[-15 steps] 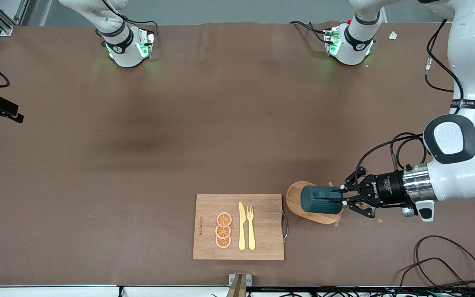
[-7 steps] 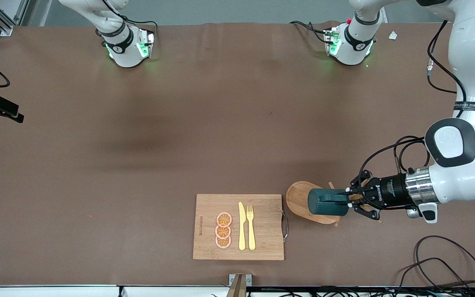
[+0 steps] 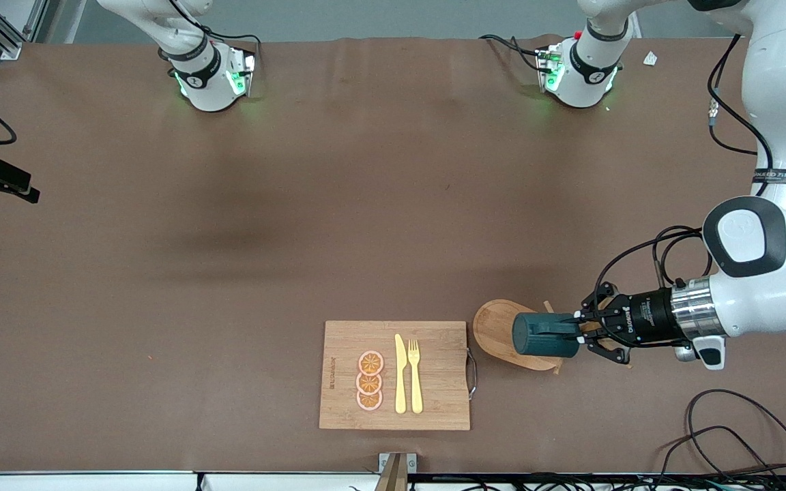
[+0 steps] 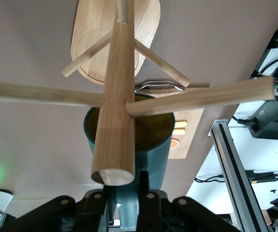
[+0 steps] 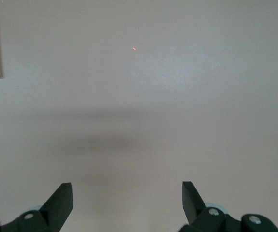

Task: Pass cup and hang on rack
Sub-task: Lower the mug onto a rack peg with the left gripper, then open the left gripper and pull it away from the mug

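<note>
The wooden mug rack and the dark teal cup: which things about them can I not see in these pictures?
- Front view: the dark teal cup hides the post and most pegs of the light wooden mug rack.
- Left wrist view: the rack's post covers the cup's handle, so whether it sits on a peg is unclear.
- Left gripper: its fingertips hide part of the cup's handle.

A robotics lab: two arm bases [image 3: 209, 75] bolted to a cloth-covered table [image 3: 229, 273], cables [image 3: 741, 436] trailing.

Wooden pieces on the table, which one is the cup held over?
The rack, an oval-based mug tree. The left gripper holds the cup over it; the rectangular cutting board lies beside it.
</note>
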Available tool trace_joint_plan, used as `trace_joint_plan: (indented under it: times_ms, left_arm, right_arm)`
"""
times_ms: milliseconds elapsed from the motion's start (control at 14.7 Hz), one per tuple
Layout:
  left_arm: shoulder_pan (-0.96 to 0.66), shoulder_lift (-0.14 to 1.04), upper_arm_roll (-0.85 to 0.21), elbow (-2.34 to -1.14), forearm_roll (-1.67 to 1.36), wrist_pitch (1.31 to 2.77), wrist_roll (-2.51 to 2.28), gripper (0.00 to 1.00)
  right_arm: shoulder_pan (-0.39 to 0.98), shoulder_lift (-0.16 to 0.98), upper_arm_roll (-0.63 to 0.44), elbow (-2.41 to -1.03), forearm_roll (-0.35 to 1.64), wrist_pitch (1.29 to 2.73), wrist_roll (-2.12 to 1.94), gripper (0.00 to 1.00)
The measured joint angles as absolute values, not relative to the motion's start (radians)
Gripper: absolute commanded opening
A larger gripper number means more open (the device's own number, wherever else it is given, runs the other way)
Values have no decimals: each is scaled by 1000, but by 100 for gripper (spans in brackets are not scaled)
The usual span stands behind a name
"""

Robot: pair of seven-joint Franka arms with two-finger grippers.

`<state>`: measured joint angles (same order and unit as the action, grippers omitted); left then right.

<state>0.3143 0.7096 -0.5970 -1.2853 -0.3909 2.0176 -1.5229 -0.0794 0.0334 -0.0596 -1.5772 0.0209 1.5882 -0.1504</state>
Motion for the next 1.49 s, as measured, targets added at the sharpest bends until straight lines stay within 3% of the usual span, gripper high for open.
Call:
trace_joint_plan:
  times_ms: [136, 408, 476, 883, 1087, 1495]
  left_arm:
    - [314, 711, -595, -1285, -391, 2018, -1523, 21]
    - [315, 712, -595, -1285, -391, 2018, -1523, 92]
    - [315, 712, -595, -1285, -391, 2018, -1523, 100]
    - [314, 698, -607, -1268, -388, 2019, -1517, 100]
    - [316, 634, -655, -1258, -297, 2015, -1471, 100]
    - [313, 466, -745, -1258, -28, 1822, -1208, 100]
  right_arm:
    - [-79, 33, -60, -1577, 18, 1588, -150, 100]
    - [-79, 33, -59, -1577, 17, 1588, -150, 100]
    - [-79, 33, -59, -1577, 16, 1588, -150, 100]
    - [-79, 33, -59, -1577, 16, 1588, -151, 100]
    - [-79, 33, -59, -1576, 16, 1588, -151, 100]
    - [-79, 33, -59, -1574, 16, 1588, -151, 100]
